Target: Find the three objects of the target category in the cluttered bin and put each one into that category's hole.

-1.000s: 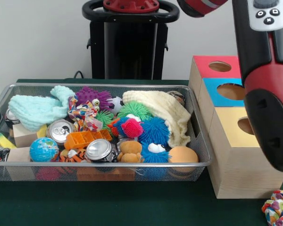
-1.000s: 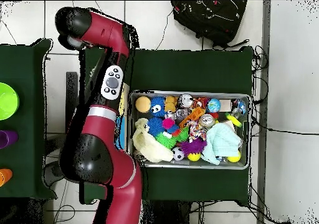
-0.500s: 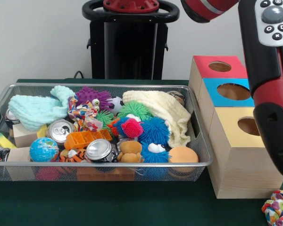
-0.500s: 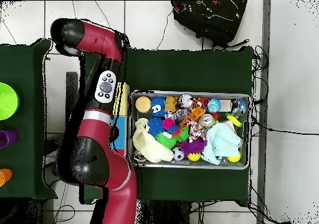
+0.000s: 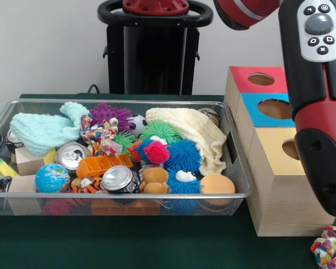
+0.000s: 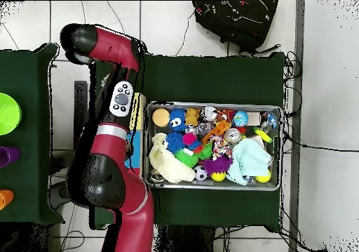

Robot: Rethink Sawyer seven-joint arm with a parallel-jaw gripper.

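Bin: a silver wire-mesh basket (image 5: pixel 235 168) with a rounded rim sat on the dark green table (image 5: pixel 157 246), packed with toys and scraps.
Soft cloths: a mint waffle-knit cloth (image 5: pixel 42 130) lay bunched at one end; a cream fleecy cloth (image 5: pixel 199 134) draped over the other end, next to the boxes.
Spiky balls: rubbery, hair-covered balls in blue (image 5: pixel 183 155), green (image 5: pixel 159 130) and pink (image 5: pixel 157 152) crowded the middle; a purple spiky toy with googly eyes (image 5: pixel 109 115) sat behind them.
Cans: two dented metal cans (image 5: pixel 73 154) (image 5: pixel 118 178) lay with their round tops showing.
Other pieces: a small globe ball (image 5: pixel 51 178), an orange ridged plastic block (image 5: pixel 103 165), a round tan wooden block, a brown plush toy (image 5: pixel 155 180), a braided rope knot (image 5: pixel 102 136) and plain wooden blocks (image 5: pixel 28 162).
Sorting boxes: a row of pale wooden boxes just beside the bin, each with a round hole, had tops in red (image 5: pixel 256 79), blue (image 5: pixel 269 109) and yellow (image 5: pixel 280 151).
Outside the bin: a multicoloured rope knot (image 5: pixel 330 247) lay on the table by the yellow box.
Arm: the glossy red and black arm (image 5: pixel 319 112) crossed in front of the boxes; in the overhead view it lay over them too.
Jaws: hidden in both views, so their state could not be told.
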